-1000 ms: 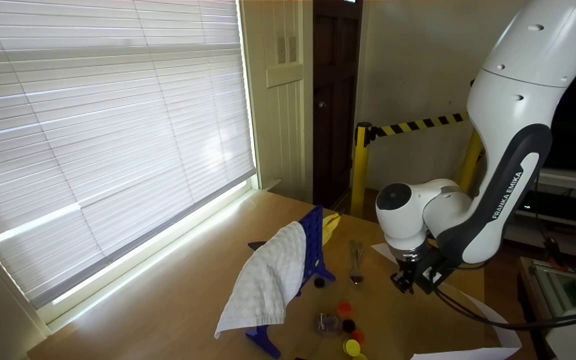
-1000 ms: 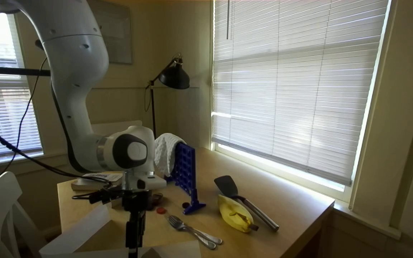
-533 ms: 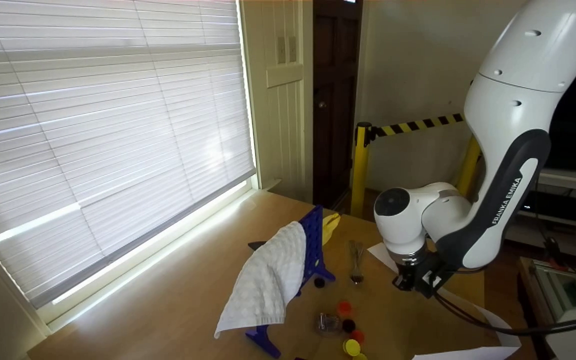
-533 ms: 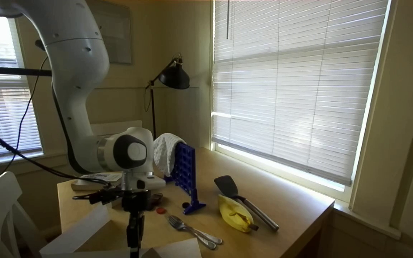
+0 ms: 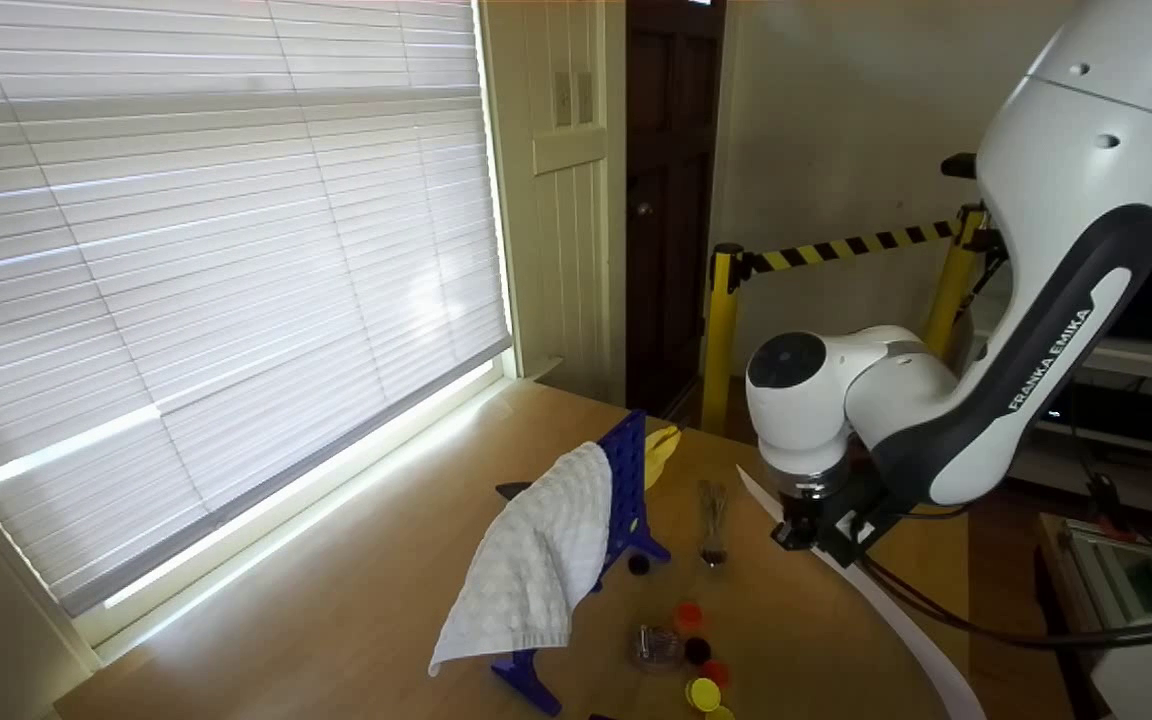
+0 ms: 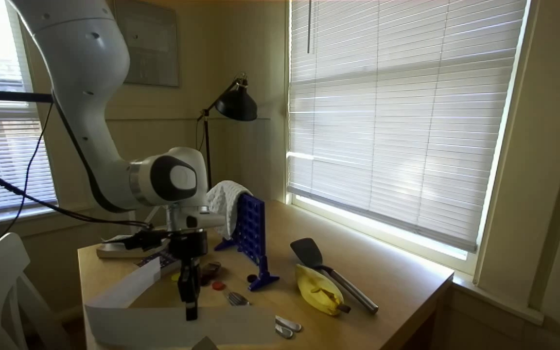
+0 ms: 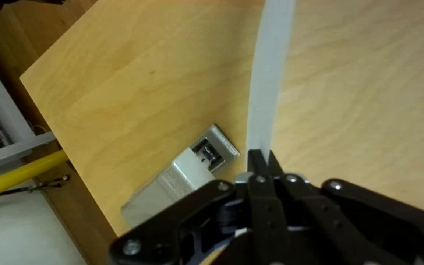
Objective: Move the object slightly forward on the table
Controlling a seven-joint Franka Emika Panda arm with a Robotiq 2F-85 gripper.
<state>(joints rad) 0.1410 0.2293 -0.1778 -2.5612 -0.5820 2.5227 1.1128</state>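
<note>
The object, a long white strip (image 7: 267, 73), runs up the wrist view from between my fingertips. In an exterior view the strip (image 6: 134, 323) stands on its edge, bent at the left with one arm reaching back. Its curve (image 5: 896, 620) also shows in an exterior view, passing below the arm. My gripper (image 7: 263, 156) is shut on the strip, its narrow fingers pinching it; the gripper (image 6: 191, 316) points down at a slant there. The light wooden table (image 7: 160, 92) lies underneath. Whether the strip's lower edge touches the table, I cannot tell.
A grey metal device (image 7: 182, 180) lies left of the jaws. Beyond the strip are forks (image 6: 238, 299), a banana (image 6: 321, 291), a spatula (image 6: 333, 274) and a blue rack (image 6: 251, 228) draped with a white cloth (image 5: 536, 560). Yellow discs (image 5: 703, 694) lie before the rack.
The jaws have closed on the strip. My gripper has risen, and the strip has come with it, its front stretch now showing tall before the forks and its curve straighter.
</note>
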